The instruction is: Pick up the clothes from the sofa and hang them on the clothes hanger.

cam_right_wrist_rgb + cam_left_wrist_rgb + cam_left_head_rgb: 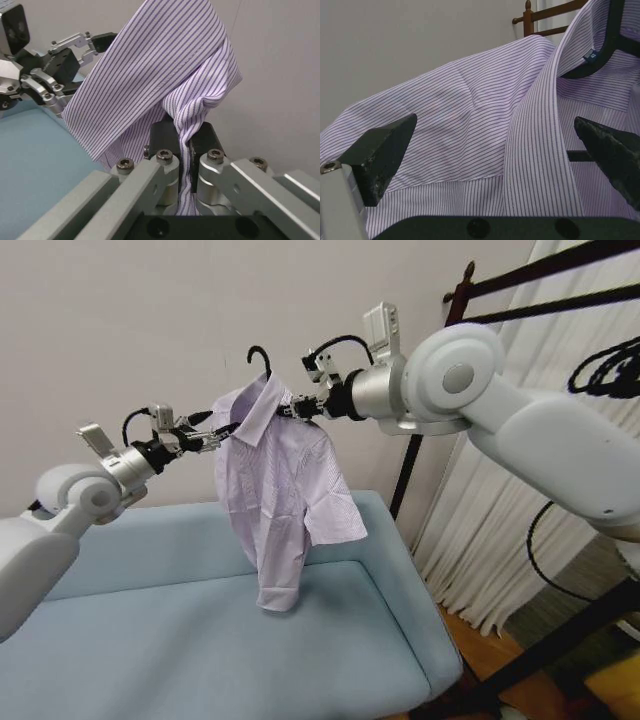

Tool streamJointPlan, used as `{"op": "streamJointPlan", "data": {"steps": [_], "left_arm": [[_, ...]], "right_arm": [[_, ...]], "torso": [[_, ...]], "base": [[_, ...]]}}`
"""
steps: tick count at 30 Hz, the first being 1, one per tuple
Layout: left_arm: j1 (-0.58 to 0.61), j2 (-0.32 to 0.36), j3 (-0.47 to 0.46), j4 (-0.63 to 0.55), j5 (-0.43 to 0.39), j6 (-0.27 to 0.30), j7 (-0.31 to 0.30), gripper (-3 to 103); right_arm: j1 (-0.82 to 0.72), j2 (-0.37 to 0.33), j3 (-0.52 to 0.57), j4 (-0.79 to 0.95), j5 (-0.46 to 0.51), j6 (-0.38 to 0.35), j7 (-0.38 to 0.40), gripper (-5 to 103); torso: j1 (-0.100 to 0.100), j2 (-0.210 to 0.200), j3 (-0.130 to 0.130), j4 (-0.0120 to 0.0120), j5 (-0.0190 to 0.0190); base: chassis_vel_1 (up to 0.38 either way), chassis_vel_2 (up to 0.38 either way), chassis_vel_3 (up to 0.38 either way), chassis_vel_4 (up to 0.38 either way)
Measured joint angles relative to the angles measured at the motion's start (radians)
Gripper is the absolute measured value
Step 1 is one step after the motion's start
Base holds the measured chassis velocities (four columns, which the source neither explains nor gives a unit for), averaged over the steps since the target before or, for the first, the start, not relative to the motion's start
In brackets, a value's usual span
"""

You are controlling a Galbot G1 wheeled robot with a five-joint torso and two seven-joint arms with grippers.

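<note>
Holding the striped shirt (285,490) above the blue sofa (200,640): my right gripper (292,408) pinches its shoulder fabric (black hanger (615,30) inside the collar), while my left gripper (213,437) is spread wide at the left shoulder.

Cloth shirt (285,475), matt sofa (150,640), metal R hand (189,144)

Glossy white arm shells (545,435), grey joint discs (457,377) — black cables (345,338) loop upper centre. Right gripper (186,142): bolted silver links (145,182), black pads (164,136).
</note>
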Motion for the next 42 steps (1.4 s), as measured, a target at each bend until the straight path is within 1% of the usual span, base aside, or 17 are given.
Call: {"op": "streamJointPlan", "data": {"steps": [1,4,5,6,8,12,14,17,18,20,22,23,27,29,30,32,42], "left_arm": [[-0.002,-0.002,0.002,-0.001,0.000,0.003,-0.005,103],[-0.004,-0.007,0.007,-0.007,0.000,0.010,-0.014,101],[-0.004,-0.008,0.009,-0.014,-0.001,0.015,-0.024,90],[-0.003,-0.008,0.009,-0.015,-0.002,0.015,-0.024,85],[-0.001,-0.008,0.009,-0.015,-0.001,0.015,-0.025,85],[0.010,-0.006,0.007,-0.015,-0.002,0.015,-0.025,64],[0.012,-0.003,0.006,-0.015,-0.002,0.015,-0.025,64],[0.012,-0.001,0.004,-0.014,-0.003,0.015,-0.024,47],[0.012,-0.001,0.004,-0.014,-0.003,0.015,-0.024,47],[0.012,-0.001,0.004,-0.013,-0.004,0.014,-0.024,36],[0.013,0.001,0.002,-0.015,-0.004,0.014,-0.023,31],[0.013,0.001,0.002,-0.015,-0.004,0.014,-0.023,31],[0.013,0.006,-0.001,-0.016,-0.005,0.012,-0.018,10],[0.012,0.008,-0.001,-0.015,-0.006,0.012,-0.018,10],[0.010,0.010,-0.001,-0.015,-0.007,0.012,-0.017,4],[0.003,0.014,0.000,-0.013,-0.009,0.011,-0.016,1],[-0.076,0.025,0.024,0.013,-0.020,0.011,-0.016,1]], "right_arm": [[0.001,0.002,0.000,0.001,0.000,0.000,0.000,3],[0.005,0.009,-0.001,0.000,-0.002,0.000,0.001,3],[0.010,0.015,-0.003,-0.003,-0.002,0.000,0.001,3],[0.014,0.017,-0.004,-0.003,-0.002,0.000,0.001,3],[0.017,0.018,-0.005,-0.003,-0.002,0.000,0.000,3],[0.024,0.018,-0.011,-0.001,-0.003,0.000,-0.005,3],[0.024,0.018,-0.013,-0.001,-0.005,0.000,-0.007,3],[0.024,0.018,-0.018,0.003,-0.009,0.002,-0.014,3],[0.024,0.018,-0.018,0.003,-0.009,0.002,-0.014,3],[0.024,0.023,-0.021,0.005,-0.012,0.002,-0.015,3],[0.023,0.026,-0.026,0.003,-0.020,0.003,-0.016,3],[0.023,0.026,-0.026,0.003,-0.020,0.003,-0.016,3],[0.012,0.025,-0.030,0.002,-0.036,0.006,-0.016,3],[0.010,0.025,-0.030,0.003,-0.038,0.006,-0.015,3],[0.008,0.025,-0.030,0.004,-0.039,0.006,-0.015,3],[0.005,0.022,-0.030,0.004,-0.046,0.006,-0.015,3],[-0.030,0.008,-0.033,0.044,-0.059,0.005,-0.023,3]], "torso": [[0.000,0.000,0.000,0.0000,0.0000],[0.000,0.000,0.000,0.0001,-0.0001],[0.000,0.000,0.000,0.0003,-0.0003],[0.000,0.000,0.000,0.0004,-0.0003],[0.000,0.000,0.000,0.0003,-0.0003],[0.000,0.000,0.000,0.0001,-0.0003],[0.000,0.000,0.000,0.0002,-0.0003],[0.000,0.000,0.000,0.0002,-0.0003],[0.000,0.000,0.000,0.0002,-0.0003],[0.000,0.000,0.000,0.0001,-0.0003],[0.000,0.000,0.000,0.0002,-0.0003],[0.000,0.000,0.000,0.0002,-0.0003],[0.000,0.000,0.000,0.0001,-0.0003],[0.000,0.000,0.000,0.0001,-0.0003],[0.000,0.000,0.000,0.0001,-0.0003],[0.000,0.000,0.000,0.0002,-0.0003],[0.000,0.000,0.000,0.0002,-0.0002]], "base": [[0.000,0.000,0.000,0.000],[0.000,0.000,0.000,0.000],[0.000,0.000,0.000,0.000],[0.000,0.000,0.000,0.000],[0.000,0.000,0.000,0.000],[0.000,0.000,0.000,0.000],[0.000,0.000,0.000,0.000],[0.000,0.000,0.000,0.000],[0.000,0.000,0.000,0.000],[0.000,0.000,0.000,0.000],[0.000,0.000,0.000,0.000],[0.000,0.000,0.000,0.000],[0.000,0.000,0.000,0.000],[0.000,0.000,0.000,0.000],[0.000,0.000,0.000,0.000],[0.000,0.000,0.000,0.000],[0.000,0.000,0.000,0.000]]}}
